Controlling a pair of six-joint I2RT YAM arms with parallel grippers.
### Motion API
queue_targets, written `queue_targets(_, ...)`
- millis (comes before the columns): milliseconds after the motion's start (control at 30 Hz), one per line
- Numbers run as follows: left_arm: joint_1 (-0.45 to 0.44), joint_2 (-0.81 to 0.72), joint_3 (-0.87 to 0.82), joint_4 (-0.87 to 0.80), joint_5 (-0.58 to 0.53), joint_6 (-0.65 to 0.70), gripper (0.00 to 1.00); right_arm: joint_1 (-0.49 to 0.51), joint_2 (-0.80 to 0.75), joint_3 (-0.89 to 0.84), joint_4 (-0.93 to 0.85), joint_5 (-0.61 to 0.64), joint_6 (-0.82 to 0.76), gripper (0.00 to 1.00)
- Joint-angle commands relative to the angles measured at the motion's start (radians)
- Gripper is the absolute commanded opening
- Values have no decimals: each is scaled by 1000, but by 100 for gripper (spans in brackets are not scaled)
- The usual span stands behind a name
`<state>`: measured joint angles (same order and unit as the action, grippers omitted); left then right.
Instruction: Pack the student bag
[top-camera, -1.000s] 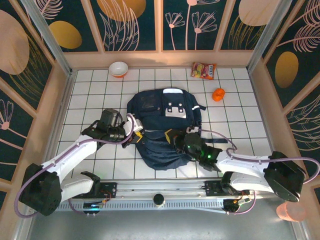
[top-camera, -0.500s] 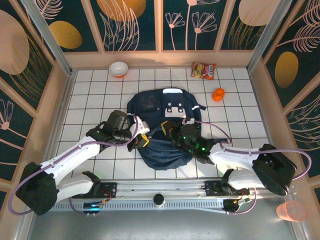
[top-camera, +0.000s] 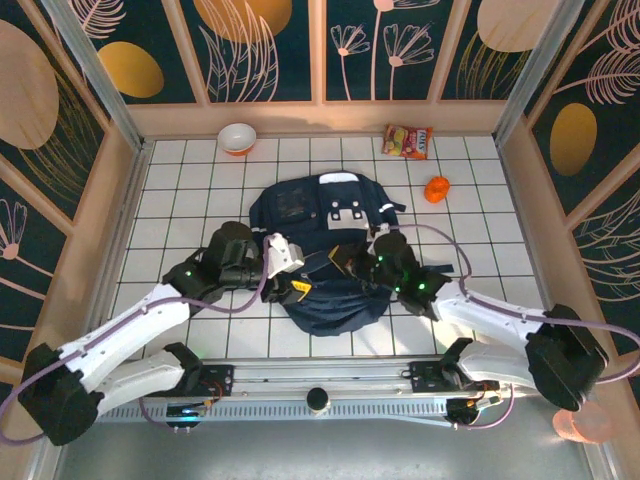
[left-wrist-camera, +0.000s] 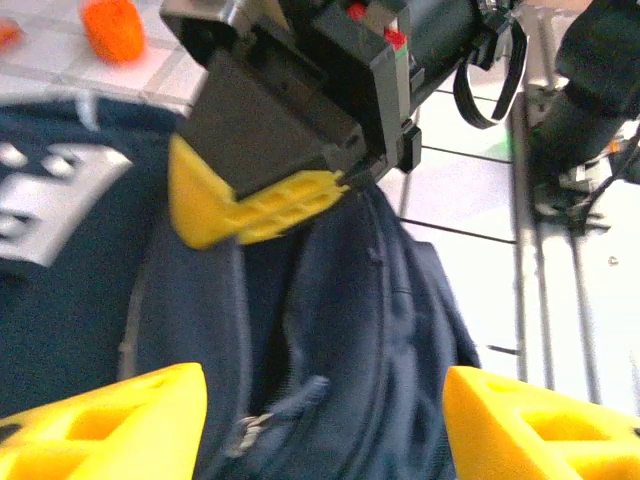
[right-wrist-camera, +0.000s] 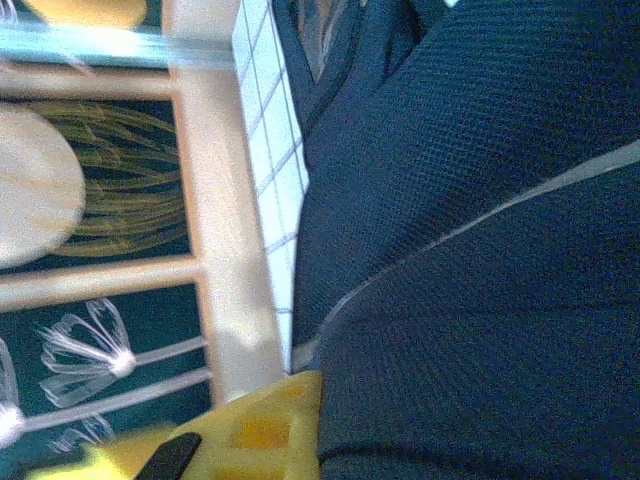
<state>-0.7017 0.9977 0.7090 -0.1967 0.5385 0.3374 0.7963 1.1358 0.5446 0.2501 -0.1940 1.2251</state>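
- Student bag (top-camera: 335, 215) lies flat mid-bench (top-camera: 180, 180), grey buckle patch facing up, lower end bunched between the two arms.
- Left claw (left-wrist-camera: 320, 430) stands wide, its yellow fingers on either side of a fabric ridge near a zip pull (left-wrist-camera: 303, 388). It grips nothing.
- Right claw (top-camera: 343, 264) is closed tight and looks pinched on a fold of the bag. The left wrist view shows cloth drawn up toward its tip.
- Snack packet (top-camera: 408, 141), small orange item (top-camera: 437, 189) and bowl (top-camera: 237, 137) sit well apart from the bag, along the far side.

Risks, as I judge them:
- With only one pinch holding the cloth, a pull could slide the whole bag across the tiles instead of parting the opening.
- A thin fold could slip from the closed claw and the mouth would drop shut.
- The left claw may close on the outer layer, or on both layers, and not the zip, so the bag stays sealed.
- The claws work very near each other, so they could knock together or snag a strap or cable.
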Motion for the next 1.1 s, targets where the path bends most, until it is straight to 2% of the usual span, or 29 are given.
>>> queue_targets(0, -2, -38, -11, 17, -123, 175, 67, -65, -26, 104, -251, -216, -373, 0)
queue_targets(67, -2, -38, -20, 21, -147, 248, 67, -92, -17, 145, -310, -297, -468, 0)
queue_targets(167, -2, 4, -16, 7, -121, 351, 67, -132, 12, 193, -361, -387, -556, 0)
queue_targets(433, -1, 132, -13, 50, -44, 411, 66, -211, 104, 273, -384, -523, -630, 0)
queue_targets(633, -2, 184, -50, 138, -112, 429, 65, -242, 141, 329, -393, -587, -647, 0)
queue_targets(767, -2, 227, -53, 159, -131, 452, 45, -244, 141, 346, -407, -601, -652, 0)
queue_targets(833, -1, 232, -55, 179, -125, 444, 27, -243, 132, 360, -432, -575, -669, 0)
queue_targets(900, -2, 232, -48, 192, -112, 418, 2, -244, 111, 385, -479, -519, -700, 6)
queue_targets(933, -2, 230, -40, 187, -97, 392, 0, -272, 105, 393, -502, -493, -710, 7)
queue_targets(1067, -4, 187, -36, 166, 13, 229, 0, -282, 88, 383, -564, -414, -756, 12)
